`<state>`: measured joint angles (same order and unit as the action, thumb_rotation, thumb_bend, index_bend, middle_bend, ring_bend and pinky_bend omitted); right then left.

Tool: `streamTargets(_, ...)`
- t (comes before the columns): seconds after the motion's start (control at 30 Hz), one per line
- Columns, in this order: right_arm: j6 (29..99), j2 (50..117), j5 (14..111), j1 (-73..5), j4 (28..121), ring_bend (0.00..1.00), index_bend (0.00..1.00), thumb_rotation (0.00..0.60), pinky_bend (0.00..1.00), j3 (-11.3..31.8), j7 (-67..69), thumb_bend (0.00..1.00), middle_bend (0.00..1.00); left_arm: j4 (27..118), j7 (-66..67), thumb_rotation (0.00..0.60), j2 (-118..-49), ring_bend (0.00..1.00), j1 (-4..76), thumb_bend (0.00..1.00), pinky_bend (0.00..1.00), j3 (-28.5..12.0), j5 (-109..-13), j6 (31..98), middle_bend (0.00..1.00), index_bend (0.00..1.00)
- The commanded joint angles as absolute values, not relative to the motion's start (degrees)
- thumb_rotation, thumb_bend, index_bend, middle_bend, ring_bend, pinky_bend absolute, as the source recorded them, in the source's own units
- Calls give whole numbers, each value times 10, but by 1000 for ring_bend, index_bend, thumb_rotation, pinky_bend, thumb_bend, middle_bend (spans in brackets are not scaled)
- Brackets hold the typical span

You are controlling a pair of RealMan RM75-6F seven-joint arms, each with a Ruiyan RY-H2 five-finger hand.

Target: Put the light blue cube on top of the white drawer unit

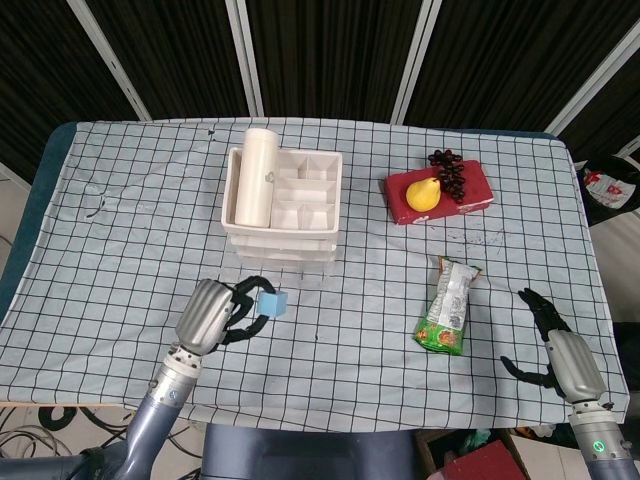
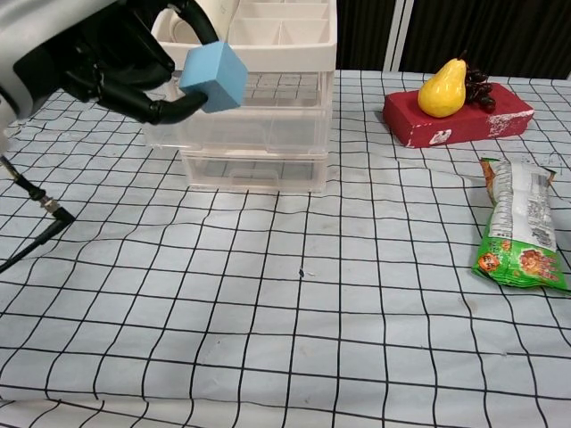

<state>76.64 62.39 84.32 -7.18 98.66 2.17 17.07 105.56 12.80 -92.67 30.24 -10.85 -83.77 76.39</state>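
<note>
While left hand (image 2: 107, 58) holds cube (image 2: 214, 75).

The head view looks down from high above the near edge of the desk (image 1: 120, 200), which a white cloth with a black grid covers, and it faces the black curtains behind. It sees the desk whole, so everything looks small. The chest view is much lower and nearer, and it looks down at a slant across the cloth toward the same far side; the left edge and the near corners are cut off. Both views share the white plastic drawer unit (image 1: 283, 215) (image 2: 254, 125), the red rectangular block with a yellow pear on it (image 1: 440, 192) (image 2: 457, 111) and the green snack bag (image 1: 446, 308) (image 2: 522, 234).
</note>
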Motion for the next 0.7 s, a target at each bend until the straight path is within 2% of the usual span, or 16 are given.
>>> streamTargets(0.03, 766, 624, 843, -72, 987, 0, 0, 600, 153, 22, 171, 205, 0, 1040, 159, 600, -938, 1000, 321, 354, 954, -142, -800, 748, 1000, 476)
streamTargets(0.33, 765, 624, 842, -72, 987, 0, 0, 600, 153, 22, 171, 206, 0, 1004, 200, 600, -954, 1000, 352, 352, 955, -183, -721, 714, 1000, 476)
streamTargets(0.57, 764, 624, 841, -73, 987, 0, 0, 600, 153, 23, 171, 205, 0, 971, 206, 600, -973, 1000, 368, 349, 954, -196, -705, 714, 1000, 477)
streamTargets(0.7, 764, 623, 841, -73, 987, 0, 0, 600, 153, 22, 171, 206, 0, 955, 212, 600, -979, 1000, 375, 291, 954, -201, -692, 713, 1000, 432)
